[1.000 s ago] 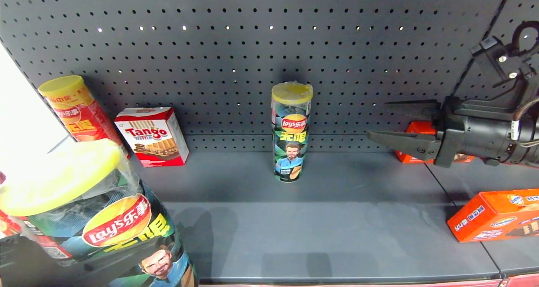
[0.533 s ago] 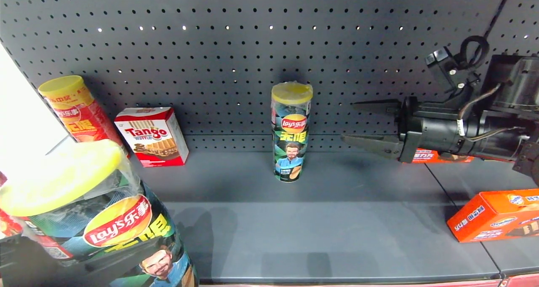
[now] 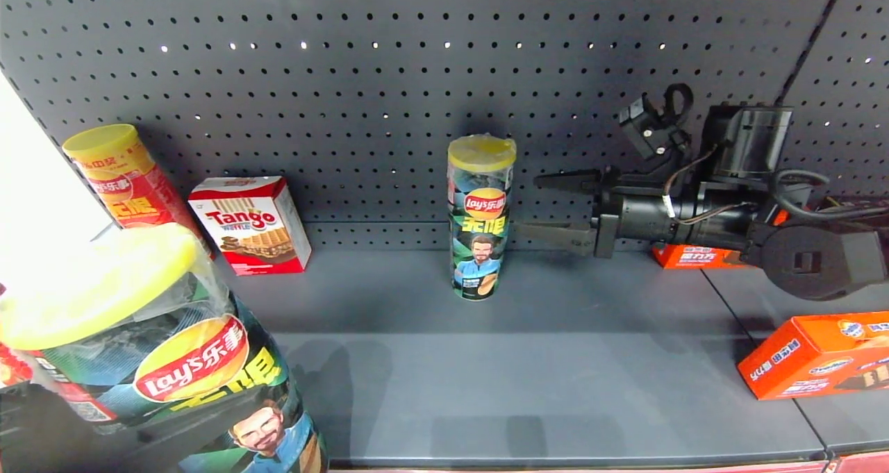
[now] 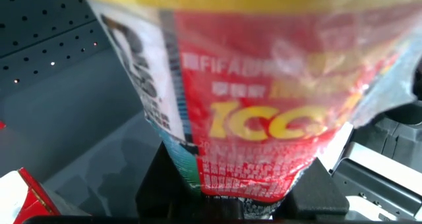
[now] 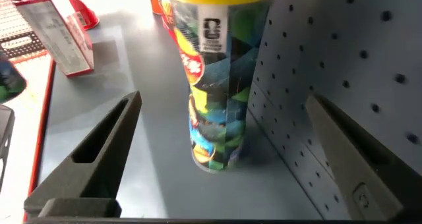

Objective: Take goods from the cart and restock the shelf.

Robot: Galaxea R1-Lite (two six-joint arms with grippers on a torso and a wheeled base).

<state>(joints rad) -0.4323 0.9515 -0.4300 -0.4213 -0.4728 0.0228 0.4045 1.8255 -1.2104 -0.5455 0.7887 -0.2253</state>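
Head view: the upright chip can (image 3: 480, 216) stands at the back of the shelf (image 3: 555, 376), against the pegboard (image 3: 347, 77). Everything else is placed from that can. The right gripper (image 3: 526, 204) lies level just to its right. The fingers are spread wide and hold nothing. The nearer fingertip is just beside the can's side, and the farther one is close to the pegboard. Well to the can's left stands a wafer box (image 3: 253, 223), with a red chip can (image 3: 125, 181) leaning farther left. To the can's right, behind the right arm, lies a small orange box (image 3: 694, 254). A larger orange box (image 3: 819, 355) sits farther right and nearer the shelf's front edge. Far to the can's left and in front of it, off the shelf's front edge, is the held chip can (image 3: 160, 362), yellow lid up.

Left wrist view: the left gripper (image 4: 244, 201) has its dark fingers (image 4: 165, 184) pressed on both sides of the held chip can's lower body, clamping it. The grey shelf and pegboard lie beyond.

Right wrist view: the upright chip can stands ahead of the two fingers (image 5: 99, 151), in line with the gap between them. It touches neither. The wafer box shows beyond the can.
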